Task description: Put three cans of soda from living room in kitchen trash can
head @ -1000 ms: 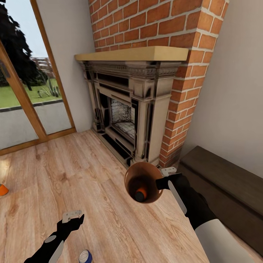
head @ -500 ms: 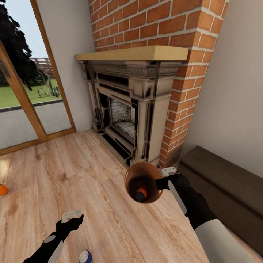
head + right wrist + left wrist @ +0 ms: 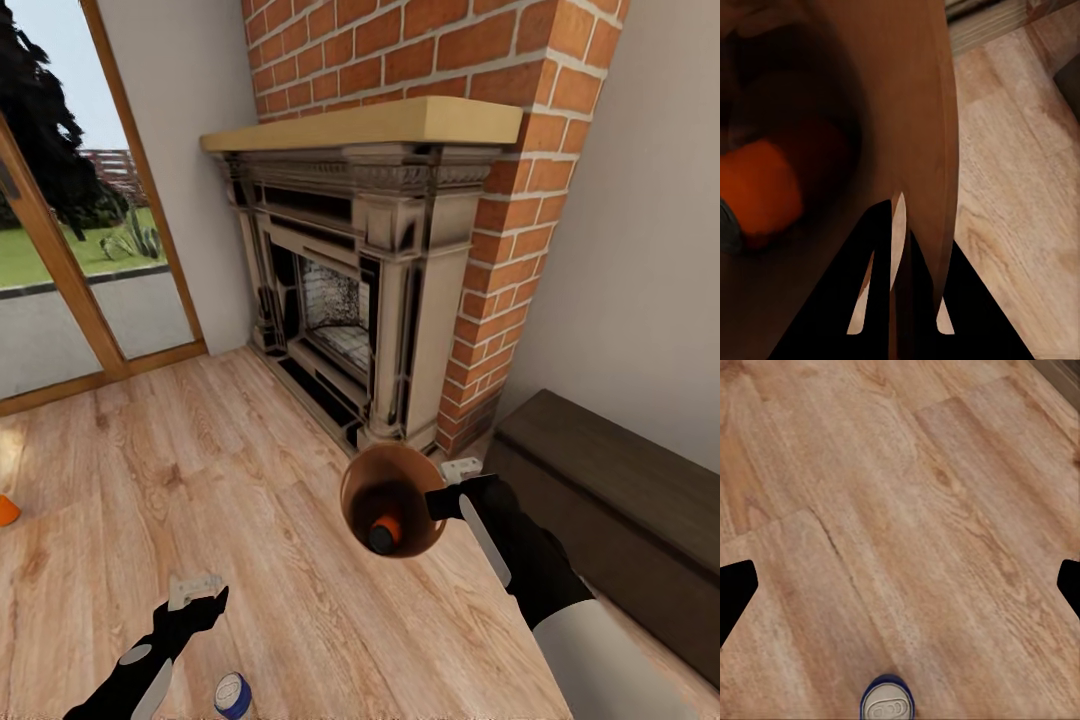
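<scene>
My right gripper (image 3: 446, 490) is shut on the rim of the tash can (image 3: 392, 497), a small bucket with a copper-brown inside, held tilted above the wood floor. One orange can of soda (image 3: 385, 531) lies inside it, also seen as an orange can (image 3: 761, 191) beside the pinched rim (image 3: 937, 150). A blue can of soda (image 3: 232, 695) stands on the floor just right of my left gripper (image 3: 200, 598), which is open and empty. The blue can (image 3: 889, 706) sits below the spread fingers. Another orange can (image 3: 6, 510) lies at the far left edge.
This is the living room. A red-brick fireplace (image 3: 350, 290) with a dark ornate surround stands straight ahead. Wood-framed glass doors (image 3: 60, 260) are at the left. A low dark bench (image 3: 620, 500) runs along the right wall, close to my right arm.
The whole view has shifted a little: the fireplace sits slightly higher and the blue can shows further into the picture. The arms and bucket hold their pose.
</scene>
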Controlling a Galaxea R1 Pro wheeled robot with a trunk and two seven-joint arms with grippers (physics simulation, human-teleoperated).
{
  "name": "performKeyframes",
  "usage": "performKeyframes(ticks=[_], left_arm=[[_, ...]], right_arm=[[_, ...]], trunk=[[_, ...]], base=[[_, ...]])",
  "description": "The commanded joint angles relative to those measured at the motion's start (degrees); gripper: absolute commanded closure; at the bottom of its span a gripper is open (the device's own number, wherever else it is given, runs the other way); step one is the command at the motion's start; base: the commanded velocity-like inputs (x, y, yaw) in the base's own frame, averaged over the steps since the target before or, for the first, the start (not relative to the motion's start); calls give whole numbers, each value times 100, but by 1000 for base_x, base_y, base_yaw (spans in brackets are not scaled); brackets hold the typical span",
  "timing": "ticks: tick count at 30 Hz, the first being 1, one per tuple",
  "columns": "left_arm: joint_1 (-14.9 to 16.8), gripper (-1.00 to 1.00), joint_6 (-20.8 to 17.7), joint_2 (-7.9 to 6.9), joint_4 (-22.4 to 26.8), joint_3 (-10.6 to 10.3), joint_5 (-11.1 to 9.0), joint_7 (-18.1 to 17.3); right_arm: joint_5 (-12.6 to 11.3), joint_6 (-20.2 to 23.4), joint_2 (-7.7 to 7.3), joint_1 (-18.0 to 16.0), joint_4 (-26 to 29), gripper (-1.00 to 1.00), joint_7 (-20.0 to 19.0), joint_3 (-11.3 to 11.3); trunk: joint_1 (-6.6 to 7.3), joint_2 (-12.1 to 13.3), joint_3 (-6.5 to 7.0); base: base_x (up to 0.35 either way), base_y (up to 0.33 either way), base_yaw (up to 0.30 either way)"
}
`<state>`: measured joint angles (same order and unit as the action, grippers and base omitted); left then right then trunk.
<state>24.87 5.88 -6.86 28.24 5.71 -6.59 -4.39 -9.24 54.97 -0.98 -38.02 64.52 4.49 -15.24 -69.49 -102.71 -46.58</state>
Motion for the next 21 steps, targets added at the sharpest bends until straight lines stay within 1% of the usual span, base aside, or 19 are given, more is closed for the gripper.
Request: performKeyframes(ticks=[1, 9, 13, 21], left_arm=[[0, -100, 0, -1, -1, 0, 0, 0], [0, -100, 2, -1, -2, 0, 0, 0], [0, -100, 1, -2, -3, 0, 0, 0], [0, -100, 13, 0, -3, 0, 0, 0]], right_arm=[[-83, 1, 1, -4, 7, 100, -27, 3], [-86, 37, 1, -4, 7, 100, -27, 4], [-92, 171, 8, -4, 7, 100, -27, 5], [-95, 220, 10, -4, 0, 100, -27, 9]], trunk=[[-22, -42, -27], [-198, -363, -243], [-286, -524, -352], [-461, -845, -568]], base=[[0, 0, 0], [0, 0, 0], [0, 0, 0], [0, 0, 0]])
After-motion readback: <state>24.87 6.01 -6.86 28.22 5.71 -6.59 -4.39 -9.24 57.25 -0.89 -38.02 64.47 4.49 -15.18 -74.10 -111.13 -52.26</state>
